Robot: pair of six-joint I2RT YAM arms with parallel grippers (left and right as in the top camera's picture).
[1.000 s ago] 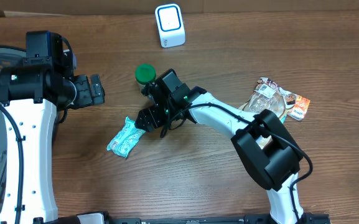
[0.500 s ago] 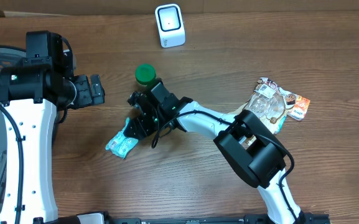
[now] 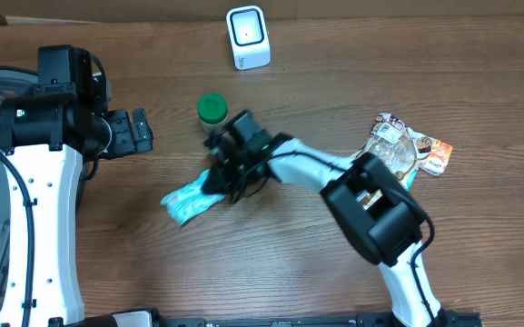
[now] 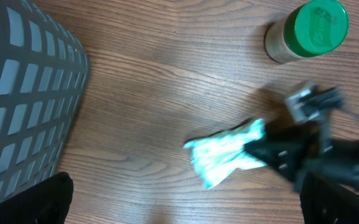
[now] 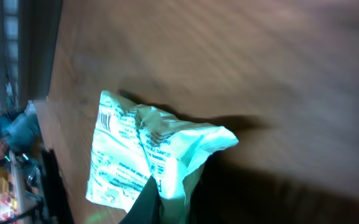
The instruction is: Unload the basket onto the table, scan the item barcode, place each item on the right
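Observation:
The item is a teal-and-white packet point(image 3: 185, 201), left of the table's middle. My right gripper point(image 3: 218, 180) is shut on its right end. In the right wrist view the crumpled packet point(image 5: 135, 155) is pinched between my fingers point(image 5: 147, 202), its printed side showing, with barcode-like stripes at its upper left corner. The left wrist view shows the packet point(image 4: 223, 157) with the right gripper point(image 4: 279, 149) on it. The white scanner point(image 3: 248, 37) stands at the back edge. My left gripper point(image 3: 139, 132) hangs open and holds nothing, left of the packet.
A jar with a green lid point(image 3: 212, 109) stands just behind the right gripper. Snack packets point(image 3: 405, 150) lie at the right. A grey mesh basket point(image 4: 23, 93) sits at the far left edge.
My right gripper has shut on the packet's right end. The left arm has not moved.

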